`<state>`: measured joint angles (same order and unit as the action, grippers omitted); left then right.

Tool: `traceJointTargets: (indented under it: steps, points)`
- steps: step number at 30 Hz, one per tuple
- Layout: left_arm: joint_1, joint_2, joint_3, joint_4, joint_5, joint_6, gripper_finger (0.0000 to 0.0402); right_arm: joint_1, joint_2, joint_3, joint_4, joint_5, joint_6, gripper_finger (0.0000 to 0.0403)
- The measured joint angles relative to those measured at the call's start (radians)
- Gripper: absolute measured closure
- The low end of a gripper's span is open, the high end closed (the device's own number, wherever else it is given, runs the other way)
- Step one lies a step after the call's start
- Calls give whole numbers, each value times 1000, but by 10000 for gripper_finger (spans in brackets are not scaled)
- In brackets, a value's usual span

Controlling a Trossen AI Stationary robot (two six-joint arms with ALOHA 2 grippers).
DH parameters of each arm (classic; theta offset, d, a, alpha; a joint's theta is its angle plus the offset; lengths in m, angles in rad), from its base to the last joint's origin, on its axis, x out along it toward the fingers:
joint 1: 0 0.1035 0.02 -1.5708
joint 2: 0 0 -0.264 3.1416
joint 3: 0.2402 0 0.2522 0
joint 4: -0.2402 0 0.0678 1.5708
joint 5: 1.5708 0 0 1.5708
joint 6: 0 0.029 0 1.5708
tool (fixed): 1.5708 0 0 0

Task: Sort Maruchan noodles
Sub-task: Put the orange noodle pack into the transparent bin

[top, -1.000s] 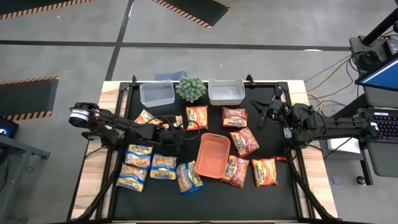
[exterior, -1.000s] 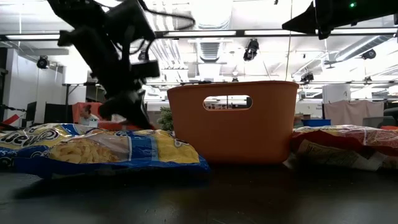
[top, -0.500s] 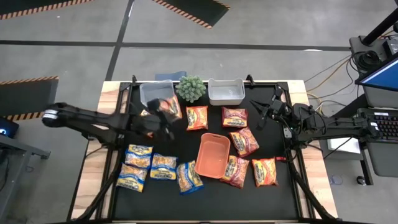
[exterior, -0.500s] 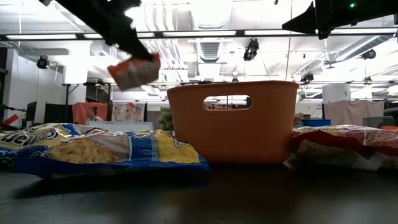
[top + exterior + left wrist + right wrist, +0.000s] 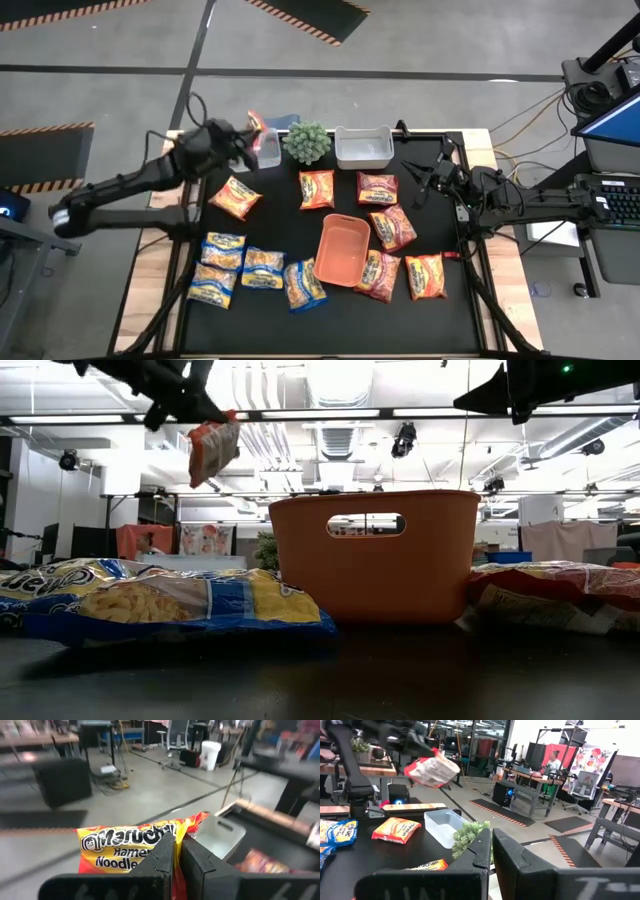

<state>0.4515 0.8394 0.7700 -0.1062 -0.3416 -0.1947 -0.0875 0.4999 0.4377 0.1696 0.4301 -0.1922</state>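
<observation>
Left claw (image 5: 248,146) grips an orange plastic ramen packet (image 5: 266,148) above the black counter (image 5: 330,310); right claw (image 5: 418,187) closed, empty.

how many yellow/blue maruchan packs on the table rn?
4 yellow-and-blue packets, all at the table's front left: one nearest the left edge, one behind it, one to its right, and one beside the orange tray. None looks hidden from above.
</observation>
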Motion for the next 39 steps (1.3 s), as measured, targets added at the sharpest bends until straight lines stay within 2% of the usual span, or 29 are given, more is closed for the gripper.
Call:
traceJointTargets:
  steps: [4, 8, 10, 12, 20, 23, 30, 39]
  points:
    - [248, 26, 0, -1, 256, -142, 402, 0, 0, 0, 0, 0, 1, 394]
    - [472, 96, 0, 1, 471, -264, 401, 0, 0, 0, 0, 0, 1, 394]
    - [552, 143, 0, 6, 557, -319, 401, 0, 0, 0, 0, 0, 1, 394]
    - [596, 191, 0, 15, 600, -372, 401, 0, 0, 0, 0, 0, 1, 394]
    - [598, 382, 0, 163, 611, -524, 401, 0, 0, 0, -22, 0, 15, 394]
    - [572, 418, 0, 179, 561, -590, 401, 0, 0, 0, -38, 0, 19, 394]
    - [518, 411, -53, 174, 376, -734, 401, 0, 0, 0, -39, 0, 24, 394]
    - [517, 375, -189, 401, 367, -889, 401, 0, 0, 0, -38, 6, 12, 394]
